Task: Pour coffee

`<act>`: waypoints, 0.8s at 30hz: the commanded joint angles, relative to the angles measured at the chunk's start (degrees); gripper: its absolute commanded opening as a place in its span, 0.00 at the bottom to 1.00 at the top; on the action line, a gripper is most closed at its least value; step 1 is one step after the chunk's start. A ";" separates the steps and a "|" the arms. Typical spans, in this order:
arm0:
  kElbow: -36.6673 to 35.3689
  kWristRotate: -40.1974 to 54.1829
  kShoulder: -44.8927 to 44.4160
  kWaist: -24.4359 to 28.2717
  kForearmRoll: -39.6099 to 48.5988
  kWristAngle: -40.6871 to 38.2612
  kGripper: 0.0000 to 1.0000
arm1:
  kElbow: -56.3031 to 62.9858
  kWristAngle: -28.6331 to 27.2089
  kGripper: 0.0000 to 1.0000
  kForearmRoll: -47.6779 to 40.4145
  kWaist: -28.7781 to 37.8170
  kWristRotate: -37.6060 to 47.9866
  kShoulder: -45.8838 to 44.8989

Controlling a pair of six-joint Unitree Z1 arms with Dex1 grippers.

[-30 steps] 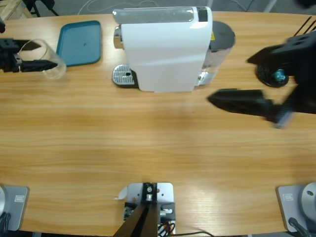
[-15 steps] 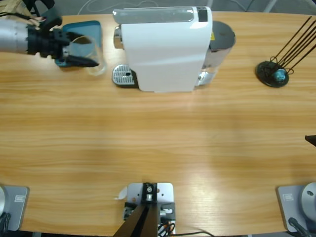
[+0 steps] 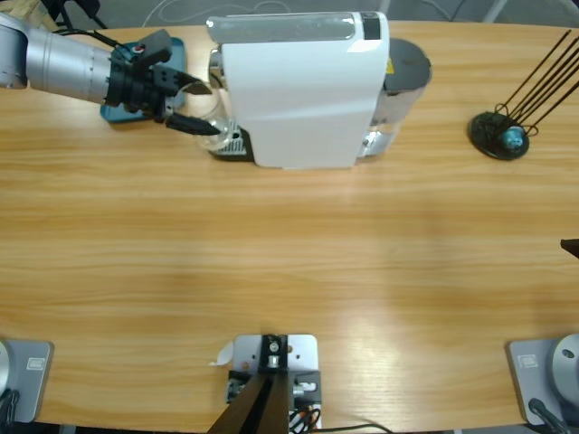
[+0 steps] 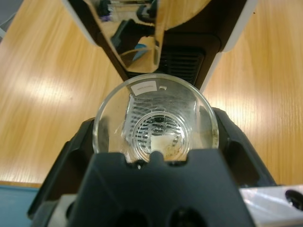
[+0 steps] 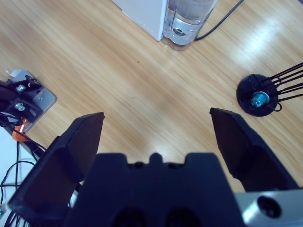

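My left gripper point(image 3: 206, 108) comes in from the upper left and is shut on a clear glass tumbler point(image 3: 214, 127). It holds the glass at the drip tray point(image 3: 234, 143) on the left end of the big white coffee machine point(image 3: 303, 90). In the left wrist view the tumbler point(image 4: 156, 123) sits between the jaws of my left gripper point(image 4: 156, 144). The metal grille shows through its base, and I see no brown coffee in it. The right gripper point(image 5: 157, 116) hangs open over bare table, holding nothing.
A teal tray point(image 3: 174, 52) lies behind the left arm. A black wire stand with a blue base piece point(image 3: 502, 136) is at the far right, also visible as the stand point(image 5: 258, 99). The machine's water tank point(image 5: 189, 19) and its cable lie ahead of the right gripper.
The left arm has carried the tumbler rightward from the table's left edge, past the teal tray, to the machine's drip tray. The right arm has withdrawn off the high view's right side.
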 commanded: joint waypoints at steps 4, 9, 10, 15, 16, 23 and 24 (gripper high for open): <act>-2.80 -1.14 5.07 -2.10 -0.62 0.42 0.00 | 1.70 -0.74 1.00 0.66 0.29 -0.42 -0.50; -3.45 -1.65 5.59 -2.70 -0.40 2.04 0.00 | 1.77 -0.79 1.00 0.35 0.27 -0.33 -0.58; -3.57 -1.65 5.68 -3.05 -0.29 2.58 0.00 | 1.77 -0.77 1.00 0.40 0.27 -0.33 -0.58; -4.15 -1.65 5.96 -3.51 0.47 3.09 0.00 | 1.59 -0.81 1.00 0.58 0.27 -0.33 -1.11; -4.15 -1.65 5.95 -3.51 0.52 3.09 0.00 | 1.52 -0.82 1.00 0.52 0.25 -0.33 -1.04; -4.15 -2.00 5.98 -3.70 0.52 3.83 0.96 | 1.19 -0.74 1.00 0.58 0.24 -0.33 -1.02; -3.94 -2.00 5.75 -3.65 0.52 3.66 0.96 | 1.07 -0.79 1.00 0.58 0.25 -0.33 -1.01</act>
